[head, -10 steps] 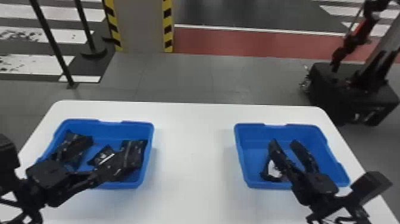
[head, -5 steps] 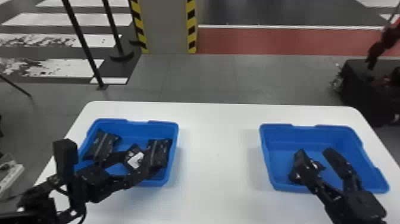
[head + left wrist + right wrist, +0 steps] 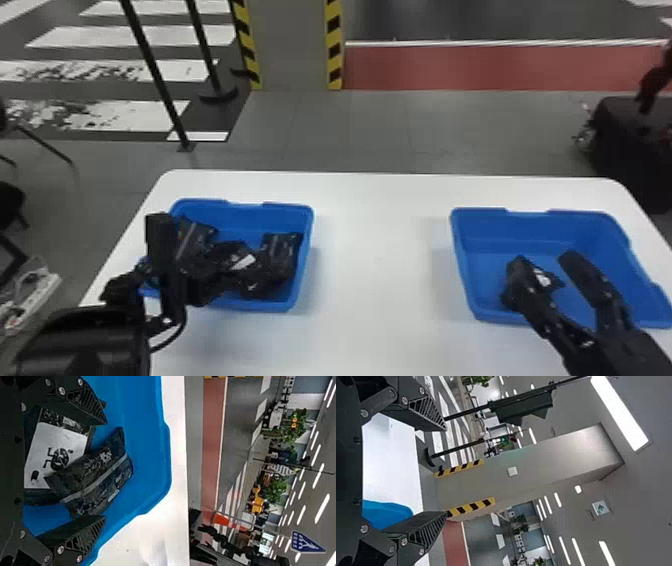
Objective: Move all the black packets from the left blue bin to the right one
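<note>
From where I stand, the job looks only partly done, and I'd say most of it is still ahead. In the left blue bin point(image 3: 267, 304) I can pick out at least 3 black packets: the outer packet point(image 3: 194, 240) on the left side, the white-marked packet point(image 3: 237, 260) in the middle, and the inner packet point(image 3: 283, 250) against the wall nearer the other bin. The arm covers part of the pile, so there may be more. Over in the right blue bin point(image 3: 500, 236) I make out 1 delivered packet point(image 3: 542, 280), down near the front, with plenty of floor around it; whether another lies under the fingers, I can't tell. The right gripper point(image 3: 445, 471) hovers above that bin with its fingers spread and nothing between them, so that packet looks free of any grip. The left gripper point(image 3: 105, 470) is down at the left blue bin, its fingers wide apart around a grey-striped packet point(image 3: 95, 477), not clamped on it. Both bins sit on the white tabletop point(image 3: 377, 280), well apart. What's left, as I judge it, is at least 3 packets to carry across, probably the grey-striped packet next.
</note>
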### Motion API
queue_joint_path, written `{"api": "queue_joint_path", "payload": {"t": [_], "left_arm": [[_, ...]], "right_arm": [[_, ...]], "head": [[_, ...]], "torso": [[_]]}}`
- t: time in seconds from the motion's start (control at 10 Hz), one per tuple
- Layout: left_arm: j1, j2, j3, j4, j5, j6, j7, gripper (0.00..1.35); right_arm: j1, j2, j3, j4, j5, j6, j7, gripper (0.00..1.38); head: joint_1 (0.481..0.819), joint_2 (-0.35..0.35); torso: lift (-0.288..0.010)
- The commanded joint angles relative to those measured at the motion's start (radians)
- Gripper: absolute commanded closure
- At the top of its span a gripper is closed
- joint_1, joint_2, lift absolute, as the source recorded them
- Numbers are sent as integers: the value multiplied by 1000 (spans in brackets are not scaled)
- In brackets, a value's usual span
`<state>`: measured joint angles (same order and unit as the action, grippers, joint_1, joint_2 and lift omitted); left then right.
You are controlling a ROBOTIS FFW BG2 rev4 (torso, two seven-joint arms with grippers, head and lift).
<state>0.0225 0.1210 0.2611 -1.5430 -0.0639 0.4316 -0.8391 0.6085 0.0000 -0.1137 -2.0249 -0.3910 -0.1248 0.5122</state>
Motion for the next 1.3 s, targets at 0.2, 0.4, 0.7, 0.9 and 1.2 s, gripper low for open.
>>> {"api": "queue_joint_path", "payload": {"t": [0.2, 0.4, 0.7, 0.9, 1.2], "left_arm": [[-96, 22, -65, 172, 32, 47, -18, 467], [-84, 25, -66, 172, 62, 27, -20, 820], [-77, 32, -69, 170, 50, 8, -34, 1302], [-37, 16, -36, 165, 85, -41, -35, 1207], [147, 17, -8, -201, 131, 71, -66, 1207]], "right_arm": [[-5, 1, 8, 4, -2, 0, 2, 297], [-5, 1, 8, 4, -5, 0, 2, 297], [-5, 1, 6, 9, -11, 0, 2, 298], [-5, 1, 6, 9, -11, 0, 3, 298], [-2, 1, 8, 4, -14, 0, 9, 300]], "head": [[695, 71], [695, 52], [695, 45], [695, 50], [695, 48]], "torso": [[-110], [-110], [-110], [-110], [-110]]}}
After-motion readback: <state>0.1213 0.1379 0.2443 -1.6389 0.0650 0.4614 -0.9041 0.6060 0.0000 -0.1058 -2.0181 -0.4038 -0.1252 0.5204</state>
